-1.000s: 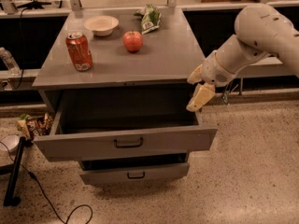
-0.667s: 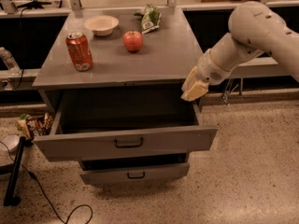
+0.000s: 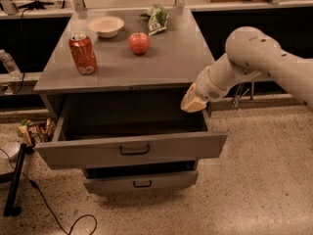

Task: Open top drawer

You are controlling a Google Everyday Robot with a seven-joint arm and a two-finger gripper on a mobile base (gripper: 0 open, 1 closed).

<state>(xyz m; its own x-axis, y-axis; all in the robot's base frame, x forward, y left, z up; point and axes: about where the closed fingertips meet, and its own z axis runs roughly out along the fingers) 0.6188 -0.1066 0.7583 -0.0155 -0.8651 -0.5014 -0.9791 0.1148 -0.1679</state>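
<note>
Leftmost on my feed, snack packets (image 3: 34, 131) lie on the floor by the bench (image 3: 190, 58). On the bench top I see a red can (image 3: 82, 54) near the left front, a white bowl (image 3: 106, 26) behind it, an apple (image 3: 139, 43) near the middle and a green bag (image 3: 157, 18) at the back. Below, the top drawer (image 3: 88, 153) stands pulled well out, its wide front panel and dark handle (image 3: 134, 151) facing me. Under it, a lower drawer (image 3: 142, 182) sticks out slightly. To the right, the gripper (image 3: 193, 102) hangs at the bench's front right corner, just above the drawer's right side. It is closed, but I cannot tell whether it touches the drawer.
</note>
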